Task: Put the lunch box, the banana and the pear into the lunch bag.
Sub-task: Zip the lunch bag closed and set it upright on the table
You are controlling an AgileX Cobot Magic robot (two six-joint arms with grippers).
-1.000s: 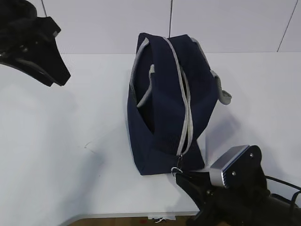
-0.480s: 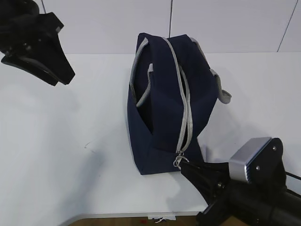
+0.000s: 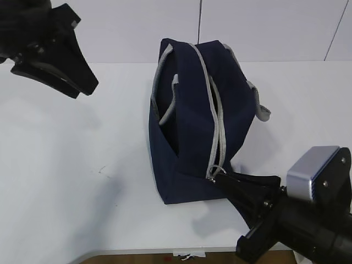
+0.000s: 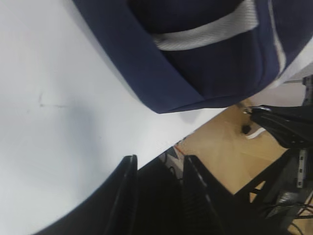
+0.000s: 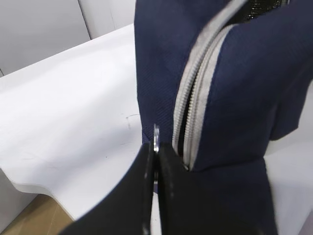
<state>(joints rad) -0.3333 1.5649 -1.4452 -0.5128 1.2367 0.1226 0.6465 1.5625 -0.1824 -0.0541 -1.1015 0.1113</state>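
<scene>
The navy lunch bag (image 3: 192,110) lies on the white table (image 3: 66,181), its grey zipper (image 3: 217,121) running along the top towards me. At the bag's near end my right gripper (image 3: 224,177) is shut on the metal ring pull (image 3: 219,171). The right wrist view shows the ring pull (image 5: 156,134) pinched between the pads beside the zipper (image 5: 195,98). My left gripper (image 3: 82,88) hangs open and empty above the table at the far left; its fingers (image 4: 129,169) frame the table edge, with the lunch bag (image 4: 195,73) beyond them. The lunch box, the banana and the pear are out of view.
Grey strap handles (image 3: 165,104) lie across the bag's left side, and another loop (image 3: 263,113) hangs off its right. The table's front edge (image 3: 165,250) runs close under my right arm. A white panelled wall (image 3: 247,27) stands behind.
My right gripper has moved up and to the right with the ring pull, lifting it along the bag's near end. The left arm has shifted right and slightly up.
</scene>
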